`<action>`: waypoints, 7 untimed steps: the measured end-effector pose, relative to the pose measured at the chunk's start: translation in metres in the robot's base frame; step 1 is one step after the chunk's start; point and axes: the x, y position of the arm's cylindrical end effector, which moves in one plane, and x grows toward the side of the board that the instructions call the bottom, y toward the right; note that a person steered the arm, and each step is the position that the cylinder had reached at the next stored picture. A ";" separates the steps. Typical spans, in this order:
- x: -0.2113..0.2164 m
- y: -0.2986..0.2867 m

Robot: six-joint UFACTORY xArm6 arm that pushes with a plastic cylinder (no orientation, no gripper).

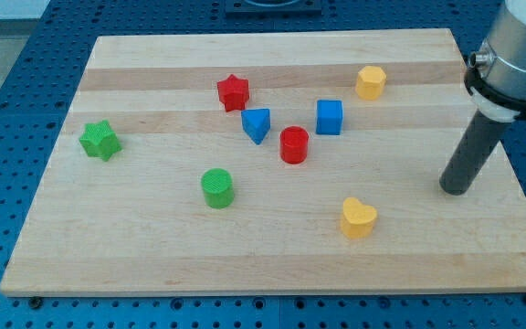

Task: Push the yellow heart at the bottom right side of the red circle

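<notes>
The yellow heart (358,218) lies on the wooden board (153,256) toward the view's bottom right. The red circle (293,145) stands near the board's middle, up and to the left of the heart. My tip (456,191) rests on the board at the view's right, well to the right of the heart and a little above it, touching no block.
A blue triangle (257,124) and a blue cube (330,117) flank the red circle from above. A red star (233,91) is higher left, a yellow hexagon (370,82) upper right. A green circle (216,187) and green star (99,140) lie at the left.
</notes>
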 end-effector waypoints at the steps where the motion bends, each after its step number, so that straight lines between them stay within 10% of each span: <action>1: 0.000 -0.023; 7: 0.089 -0.099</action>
